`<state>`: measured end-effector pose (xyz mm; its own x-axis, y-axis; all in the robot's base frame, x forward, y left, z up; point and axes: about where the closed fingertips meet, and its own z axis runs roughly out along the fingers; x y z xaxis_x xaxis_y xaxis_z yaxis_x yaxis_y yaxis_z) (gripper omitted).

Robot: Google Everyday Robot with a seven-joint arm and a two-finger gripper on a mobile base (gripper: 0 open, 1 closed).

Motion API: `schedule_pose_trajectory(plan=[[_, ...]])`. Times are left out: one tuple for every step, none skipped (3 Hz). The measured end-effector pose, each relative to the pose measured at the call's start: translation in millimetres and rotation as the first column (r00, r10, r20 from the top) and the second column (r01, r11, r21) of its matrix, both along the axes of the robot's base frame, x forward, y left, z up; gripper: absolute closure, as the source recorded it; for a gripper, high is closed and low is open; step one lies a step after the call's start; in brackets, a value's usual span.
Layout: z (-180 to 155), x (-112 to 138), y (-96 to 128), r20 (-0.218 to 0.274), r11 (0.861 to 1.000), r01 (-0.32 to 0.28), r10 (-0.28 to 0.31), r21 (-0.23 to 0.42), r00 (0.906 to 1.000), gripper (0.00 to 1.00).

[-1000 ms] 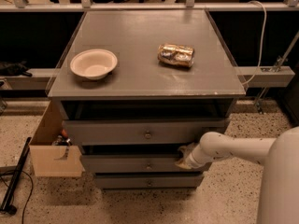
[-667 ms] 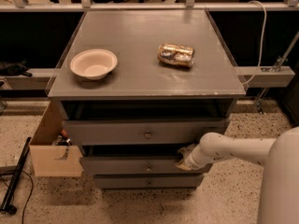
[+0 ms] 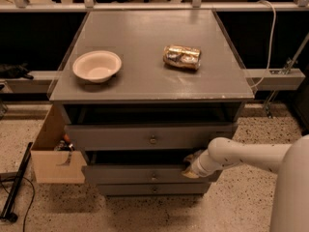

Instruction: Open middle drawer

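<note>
The grey cabinet (image 3: 145, 83) has three drawers stacked in its front. The middle drawer (image 3: 125, 174) has a flat grey front and a small round knob (image 3: 153, 177) at centre. It stands pulled out a little, with a dark gap above its front. My gripper (image 3: 191, 167) is at the right part of this drawer's top edge, reaching into that gap, on the end of my white arm (image 3: 241, 156), which comes in from the right. The taller top drawer (image 3: 116, 137) sits above it and the slim bottom drawer (image 3: 125, 190) below it.
On the cabinet top are a cream bowl (image 3: 96, 65) at left and a crumpled shiny packet (image 3: 182, 56) at right. An open cardboard box (image 3: 55, 153) stands against the cabinet's left side. A black pole (image 3: 14, 190) lies on the speckled floor. A rail (image 3: 275, 79) runs behind.
The middle drawer's front has come out slightly towards the camera. My gripper and forearm have moved with it a little.
</note>
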<state>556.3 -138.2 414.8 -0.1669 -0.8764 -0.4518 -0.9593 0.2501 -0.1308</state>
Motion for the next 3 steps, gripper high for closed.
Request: schedule_pose_trajectory(plan=[[0.1, 0.0, 0.0, 0.0, 1.0, 0.0, 0.0, 0.0, 1.0, 1.0], [0.1, 0.0, 0.0, 0.0, 1.0, 0.0, 0.0, 0.0, 1.0, 0.73], [0.0, 0.0, 0.1, 0.0, 1.0, 0.0, 0.0, 0.0, 1.0, 0.5]])
